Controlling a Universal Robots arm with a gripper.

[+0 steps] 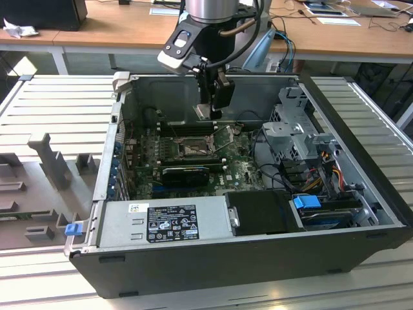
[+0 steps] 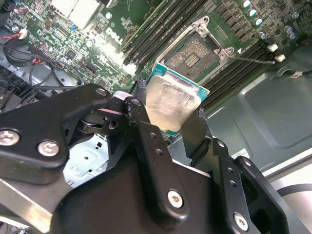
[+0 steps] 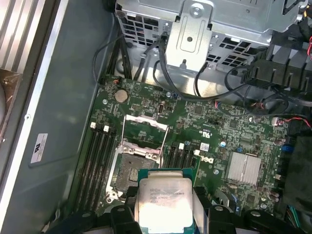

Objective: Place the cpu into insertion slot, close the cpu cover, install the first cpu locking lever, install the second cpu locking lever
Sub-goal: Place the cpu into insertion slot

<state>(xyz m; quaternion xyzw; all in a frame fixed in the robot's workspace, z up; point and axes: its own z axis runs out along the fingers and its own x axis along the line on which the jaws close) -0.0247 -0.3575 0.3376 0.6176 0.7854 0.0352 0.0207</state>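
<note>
The socket (image 1: 193, 150) is being exposed by its raised cover (image 3: 146, 121) to receive the chip (image 2: 173, 105), which is being clamped by its edges in the gripper (image 1: 208, 111), slightly toward the exterior view's right and above, not yet seated

I can read no wording: print marks the label (image 1: 171, 223) on the power supply (image 1: 122, 225), lower centre of the exterior view, and the cpu (image 3: 163, 197).

The cpu (image 2: 171, 100) shows dull metal; the gripper (image 2: 170, 108) looks matt, perhaps plastic.
</note>
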